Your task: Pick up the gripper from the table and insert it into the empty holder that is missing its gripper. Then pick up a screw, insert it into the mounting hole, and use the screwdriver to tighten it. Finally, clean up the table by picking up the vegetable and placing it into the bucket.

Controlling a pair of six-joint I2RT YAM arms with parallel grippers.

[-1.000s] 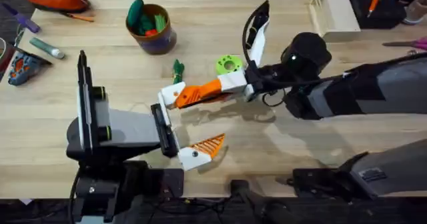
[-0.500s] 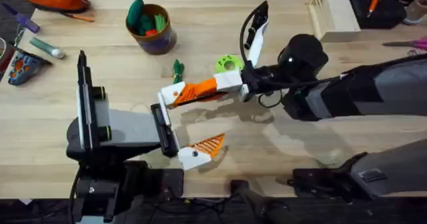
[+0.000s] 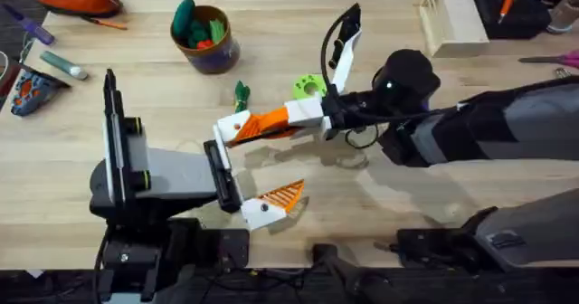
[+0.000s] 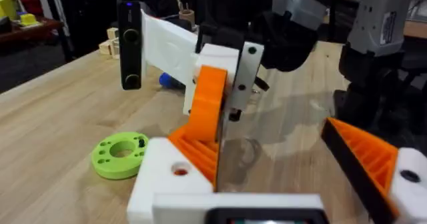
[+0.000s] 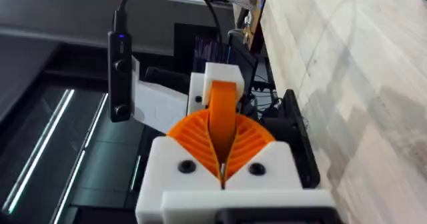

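Step 1 in hand: insertion. Right gripper (image 3: 294, 117) clamped on small orange ribbed plastic finger (image 3: 258, 125), finger's end just beyond the tips, touching white angular plastic holder (image 3: 228, 129) on left gripper (image 3: 249, 168), spread wide apart. Next, probably: push home, release, fetch 1 screw.

We watched the right gripper (image 3: 271, 123), its pads pressed together on the gripper (image 3: 268, 120), slide a touch toward nine o'clock, so the orange piece sat further into the holder (image 3: 233, 128). The right arm's dark wrist (image 3: 404, 76) drifted the same way and slightly toward six.
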